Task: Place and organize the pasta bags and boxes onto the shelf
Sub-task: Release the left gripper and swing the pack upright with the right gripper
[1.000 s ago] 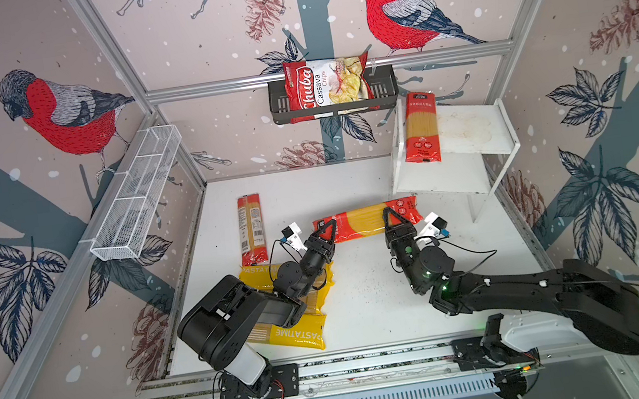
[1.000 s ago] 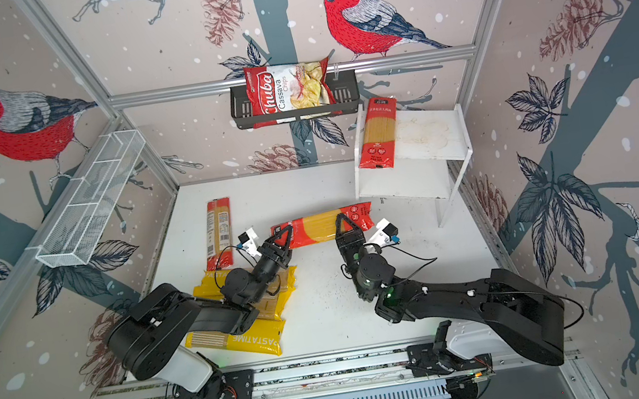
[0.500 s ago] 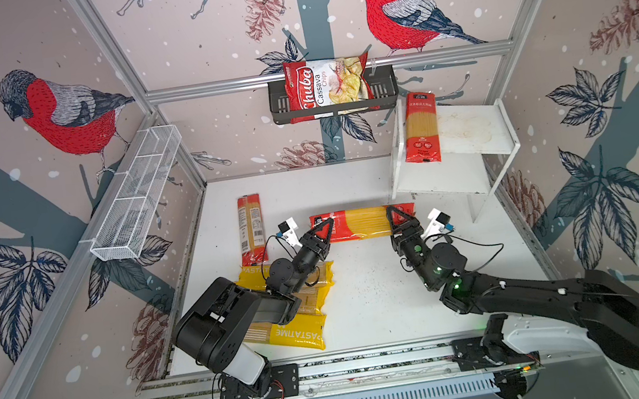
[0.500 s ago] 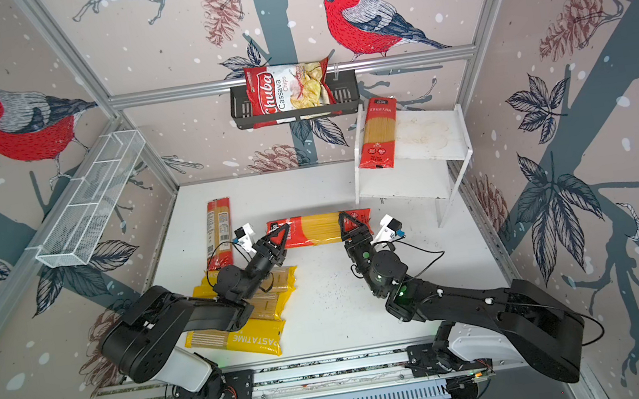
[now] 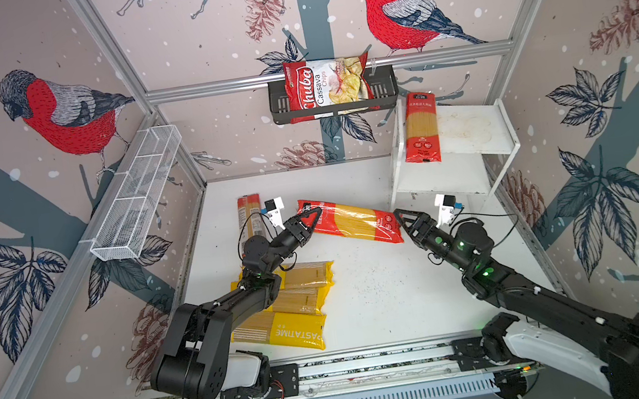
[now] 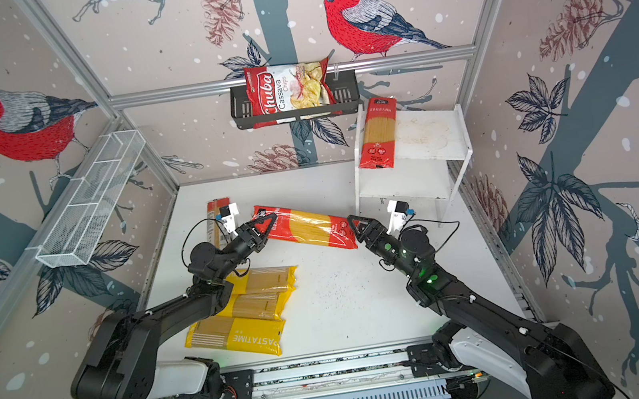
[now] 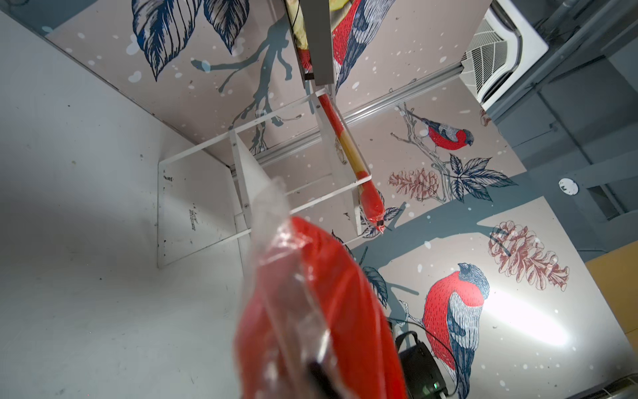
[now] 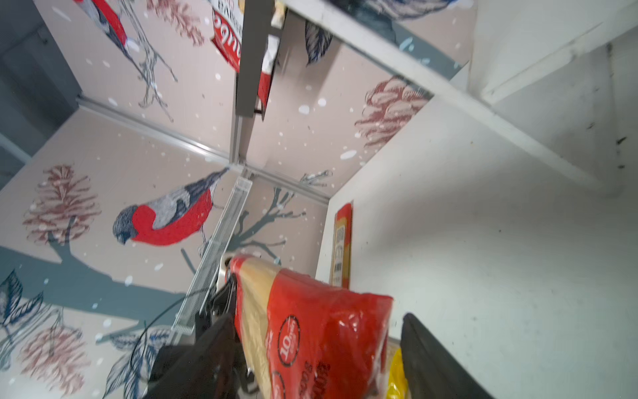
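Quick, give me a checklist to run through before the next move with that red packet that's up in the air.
1. Grip: left tool shut on one end of the red packet: ok.
2. Second grip: right tool closed on the other end: not ok; its jaws stand open around that end.
3. Space: bare room on the shelf top beside the shelved packet: ok.
4. Clearance: packet's right end lifted off the table: ok.
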Tool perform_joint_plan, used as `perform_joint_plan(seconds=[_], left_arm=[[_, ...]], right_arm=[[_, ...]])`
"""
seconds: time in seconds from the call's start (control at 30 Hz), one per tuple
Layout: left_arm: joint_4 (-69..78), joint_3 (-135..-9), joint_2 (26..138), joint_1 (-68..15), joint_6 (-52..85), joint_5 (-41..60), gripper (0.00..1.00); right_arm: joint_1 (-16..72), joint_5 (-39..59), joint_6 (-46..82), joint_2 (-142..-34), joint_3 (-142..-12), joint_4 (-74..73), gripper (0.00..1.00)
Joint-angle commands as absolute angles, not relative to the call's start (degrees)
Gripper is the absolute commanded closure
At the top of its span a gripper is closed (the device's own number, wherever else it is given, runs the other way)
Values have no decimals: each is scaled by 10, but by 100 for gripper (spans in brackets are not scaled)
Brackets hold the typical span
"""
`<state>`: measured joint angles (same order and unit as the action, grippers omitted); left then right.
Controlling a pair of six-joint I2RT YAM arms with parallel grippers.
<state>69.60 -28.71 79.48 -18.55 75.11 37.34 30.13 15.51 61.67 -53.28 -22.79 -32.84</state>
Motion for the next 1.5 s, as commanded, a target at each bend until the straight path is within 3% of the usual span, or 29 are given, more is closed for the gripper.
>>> perform_joint_plan(seconds=[0.0,0.2,0.53,0.67,0.83,1.13,1.47], left_arm=[[778,-314,797,-182,776,455,92],[828,-317,797,-183,793,469,93],[825,-323,792,-184,779,469,93],[829,-325,794,-188,776,464,93],[835,-330,795,-195,775,469,91],[838,-317,776,-197,781,443,48],[801,-299,733,-197,756,402,27]], right_arm=[[281,335,576,-534,-252,-309,24],[268,420,610,-554,-262,-345,25],[273,466,676,-550,-240,-405,29],[282,450,683,-541,-233,-413,35],[294,430,695,-544,-223,-441,52],[313,380,701,-536,-201,-510,73],[325,302,704,-507,-213,-560,89]])
